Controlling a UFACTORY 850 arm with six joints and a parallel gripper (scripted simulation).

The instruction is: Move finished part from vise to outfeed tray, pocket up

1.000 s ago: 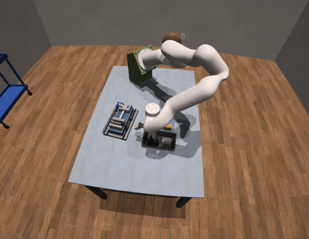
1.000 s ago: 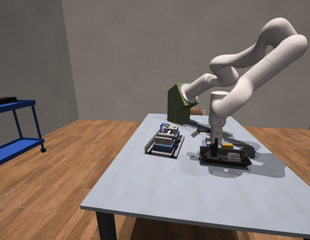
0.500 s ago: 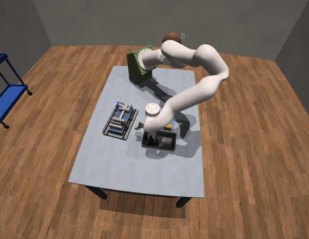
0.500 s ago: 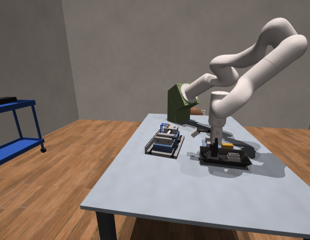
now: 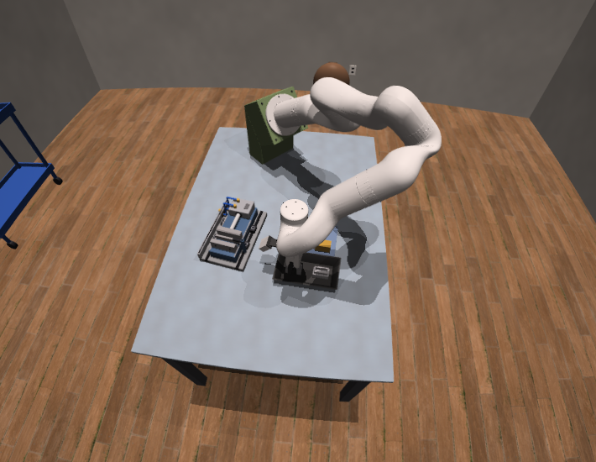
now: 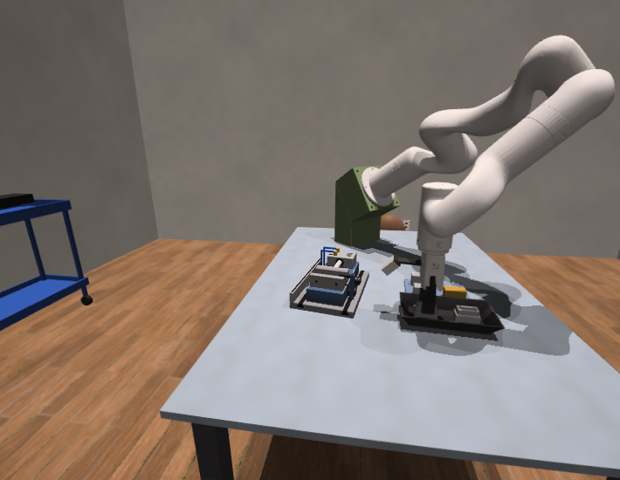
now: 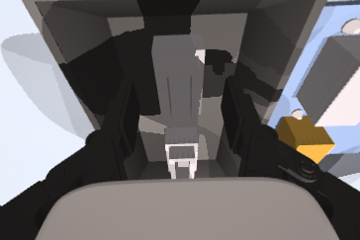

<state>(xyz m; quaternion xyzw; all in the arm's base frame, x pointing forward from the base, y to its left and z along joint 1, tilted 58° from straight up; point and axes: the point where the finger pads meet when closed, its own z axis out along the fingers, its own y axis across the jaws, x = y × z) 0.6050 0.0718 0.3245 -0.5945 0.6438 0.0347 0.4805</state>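
Note:
My gripper [image 7: 180, 93] is open and reaches down into the left end of the black outfeed tray [image 5: 306, 272]. In the wrist view a grey block-shaped part [image 7: 178, 78] lies on the tray floor between the spread fingers, and neither finger touches it. Its pocket side is too dark to make out. In the top and exterior views the fingers [image 6: 427, 298] hide this part. A second light grey part [image 5: 321, 270] with a rectangular pocket facing up lies flat in the right half of the tray [image 6: 450, 314]. The blue and grey vise [image 5: 232, 233] stands to the left of the tray.
An orange block [image 5: 324, 244] sits on a pale blue plate just behind the tray, and it also shows in the wrist view [image 7: 304, 137]. The green arm base [image 5: 269, 126] is at the table's back. A blue cart [image 5: 10, 173] stands on the floor at far left.

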